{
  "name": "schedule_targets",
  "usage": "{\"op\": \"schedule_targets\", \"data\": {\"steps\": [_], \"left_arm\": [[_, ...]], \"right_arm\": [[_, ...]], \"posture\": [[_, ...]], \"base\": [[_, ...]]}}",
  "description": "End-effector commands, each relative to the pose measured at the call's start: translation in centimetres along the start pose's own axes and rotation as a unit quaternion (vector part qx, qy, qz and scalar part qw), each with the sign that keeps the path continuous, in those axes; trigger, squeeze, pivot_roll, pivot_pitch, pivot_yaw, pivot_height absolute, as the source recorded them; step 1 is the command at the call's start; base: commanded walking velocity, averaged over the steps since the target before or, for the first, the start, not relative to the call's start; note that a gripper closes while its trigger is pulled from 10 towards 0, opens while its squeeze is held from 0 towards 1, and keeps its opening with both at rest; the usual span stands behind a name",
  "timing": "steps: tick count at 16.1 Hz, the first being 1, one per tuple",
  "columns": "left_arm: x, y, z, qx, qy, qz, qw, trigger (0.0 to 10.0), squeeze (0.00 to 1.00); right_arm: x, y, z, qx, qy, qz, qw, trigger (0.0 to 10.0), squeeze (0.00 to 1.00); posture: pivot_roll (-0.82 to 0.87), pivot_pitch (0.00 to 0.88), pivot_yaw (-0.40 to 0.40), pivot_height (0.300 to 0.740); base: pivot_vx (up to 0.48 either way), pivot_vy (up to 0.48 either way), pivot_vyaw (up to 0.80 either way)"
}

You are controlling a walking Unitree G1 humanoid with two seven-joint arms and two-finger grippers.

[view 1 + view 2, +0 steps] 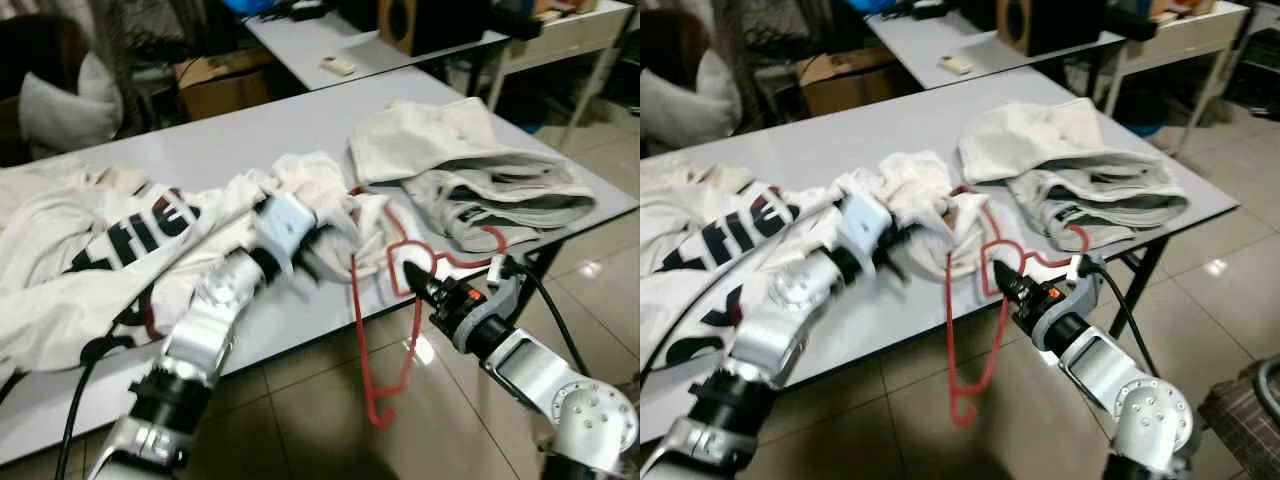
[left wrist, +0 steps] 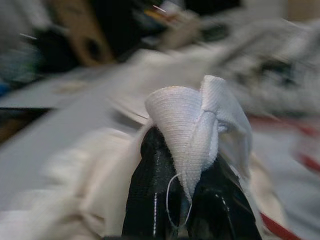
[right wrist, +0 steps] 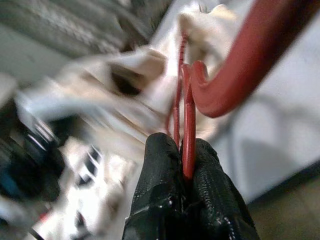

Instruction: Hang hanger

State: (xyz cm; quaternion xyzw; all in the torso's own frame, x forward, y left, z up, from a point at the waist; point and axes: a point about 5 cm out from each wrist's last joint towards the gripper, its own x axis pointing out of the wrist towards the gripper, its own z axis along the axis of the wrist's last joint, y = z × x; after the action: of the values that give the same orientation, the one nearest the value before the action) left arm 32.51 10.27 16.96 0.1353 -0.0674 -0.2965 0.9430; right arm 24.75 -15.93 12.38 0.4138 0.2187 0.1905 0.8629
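Note:
A red wire hanger hangs half off the front edge of the white table, its top among a crumpled white garment. My right gripper is shut on the hanger's wire near the hook; in the right wrist view the red wire runs between the black fingers. My left gripper is shut on a fold of the white garment, pinched between its fingers. A white shirt with black and red lettering lies on the left of the table.
Folded beige and grey clothes lie at the table's right end. A second table with a small remote stands behind, with a cardboard box beside it. Tiled floor lies in front.

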Motion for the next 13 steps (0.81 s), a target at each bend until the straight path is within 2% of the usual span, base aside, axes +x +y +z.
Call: {"op": "schedule_targets", "data": {"steps": [1, 3, 5, 6, 7, 9, 12, 13], "left_arm": [[-0.2, 1.6, 0.9, 0.006, -0.026, 0.041, 0.999, 0.0, 0.00], [-0.1, 2.1, 1.4, 0.001, -0.042, 0.049, 0.998, 0.0, 0.00], [0.0, 1.3, 1.4, -0.006, -0.048, 0.010, 0.999, 0.0, 0.00], [-0.2, 0.4, 1.1, -0.011, -0.042, -0.026, 0.999, 0.0, 0.00], [-0.6, -0.6, 0.5, -0.007, -0.027, -0.063, 0.998, 0.0, 0.00], [-0.9, -1.2, -0.6, 0.006, 0.001, -0.083, 0.997, 0.0, 0.00], [-1.1, -1.0, -2.2, 0.031, 0.058, -0.085, 0.994, 0.0, 0.00], [-1.3, -1.0, -3.2, 0.030, 0.092, -0.083, 0.992, 0.0, 0.00]], "right_arm": [[-0.1, -0.2, -0.5, -0.003, 0.022, -0.009, 1.000, 10.0, 0.00], [-0.9, -0.8, -0.5, -0.001, 0.023, -0.020, 1.000, 10.0, 0.00], [-1.1, -1.2, -0.1, 0.015, 0.001, -0.022, 1.000, 10.0, 0.00], [-0.9, -1.2, 0.5, 0.032, -0.024, -0.016, 0.999, 10.0, 0.00], [-0.4, -1.0, 1.4, 0.057, -0.054, -0.006, 0.997, 10.0, 0.00], [0.3, -1.1, 2.4, 0.083, -0.083, -0.003, 0.993, 10.0, 0.00], [2.0, -1.0, 4.1, 0.135, -0.136, -0.003, 0.981, 10.0, 0.00], [3.0, -0.7, 5.1, 0.155, -0.184, -0.004, 0.971, 10.0, 0.00]], "posture": [[-0.21, 0.000, 0.103, 0.740], [-0.21, 0.000, 0.102, 0.740], [-0.22, 0.000, 0.105, 0.740], [-0.22, 0.000, 0.105, 0.740], [-0.22, 0.000, 0.105, 0.740], [-0.21, 0.000, 0.101, 0.740], [-0.20, 0.000, 0.095, 0.740], [-0.20, 0.000, 0.094, 0.740]], "base": [[0.000, 0.000, 0.00], [0.000, 0.000, 0.00], [0.000, 0.000, 0.00], [0.000, 0.000, 0.00], [0.000, 0.000, 0.00], [0.000, 0.000, 0.00], [0.000, 0.000, 0.00], [0.000, 0.000, 0.00]]}}
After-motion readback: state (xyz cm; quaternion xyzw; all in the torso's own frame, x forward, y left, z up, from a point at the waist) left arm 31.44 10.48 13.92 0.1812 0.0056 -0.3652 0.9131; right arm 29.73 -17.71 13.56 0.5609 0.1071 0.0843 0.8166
